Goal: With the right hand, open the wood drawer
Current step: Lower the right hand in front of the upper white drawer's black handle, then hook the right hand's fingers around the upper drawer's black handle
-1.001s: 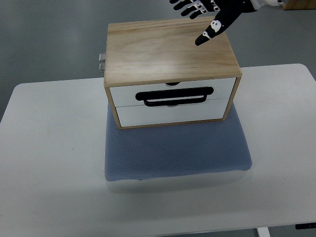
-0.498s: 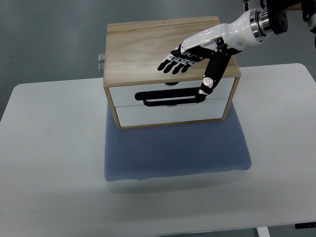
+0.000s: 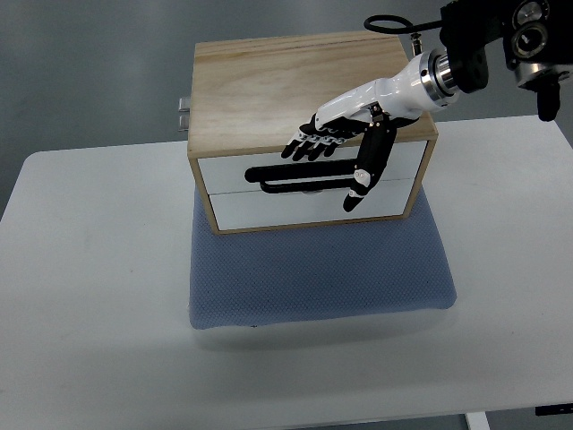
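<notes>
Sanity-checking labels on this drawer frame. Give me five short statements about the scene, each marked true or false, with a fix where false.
1. The light wooden two-drawer box stands on a blue-grey padded mat. True.
2. The robot's black-and-white right hand has its fingers spread in front of the box. True.
3. The upper white drawer front is pulled far out. False: it sits flush, closed.
4. The black loop handle is already gripped. False: no fingers are closed around it.
5. A left hand rests on the white table. False: none shows.
</notes>
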Controlling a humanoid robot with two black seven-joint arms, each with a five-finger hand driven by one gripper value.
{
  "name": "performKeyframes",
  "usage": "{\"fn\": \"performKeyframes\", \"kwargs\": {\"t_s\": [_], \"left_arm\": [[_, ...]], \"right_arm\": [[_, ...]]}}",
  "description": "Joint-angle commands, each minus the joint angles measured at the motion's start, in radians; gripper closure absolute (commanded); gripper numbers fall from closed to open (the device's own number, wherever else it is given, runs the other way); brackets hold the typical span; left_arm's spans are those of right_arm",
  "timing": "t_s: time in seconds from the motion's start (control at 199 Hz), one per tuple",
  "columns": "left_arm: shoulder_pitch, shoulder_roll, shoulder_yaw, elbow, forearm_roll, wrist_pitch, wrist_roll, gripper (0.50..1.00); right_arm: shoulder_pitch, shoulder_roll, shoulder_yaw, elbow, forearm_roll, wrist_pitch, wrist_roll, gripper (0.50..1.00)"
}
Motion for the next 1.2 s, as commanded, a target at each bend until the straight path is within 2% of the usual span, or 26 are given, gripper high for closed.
{"fn": "performKeyframes", "kwargs": {"t_s": [0.0, 0.513, 0.845, 1.197], "left_arm": [[0.000, 0.000, 0.000, 0.000, 0.000, -0.001, 0.001, 0.500], [0.000, 0.000, 0.000, 0.000, 0.000, -0.001, 0.001, 0.500], [0.000, 0.000, 0.000, 0.000, 0.000, -0.001, -0.001, 0.500], [0.000, 0.000, 0.000, 0.000, 0.000, -0.001, 0.001, 0.500]], "right_arm": [[0.003, 0.014, -0.027, 0.000, 0.003, -0.034, 0.000, 0.558], [0.016, 0.065, -0.093, 0.012, 0.091, -0.098, -0.003, 0.558], [0.015, 0.099, -0.104, 0.016, 0.112, -0.170, -0.014, 0.558], [0.007, 0.120, -0.122, 0.016, 0.112, -0.173, -0.015, 0.558]]}}
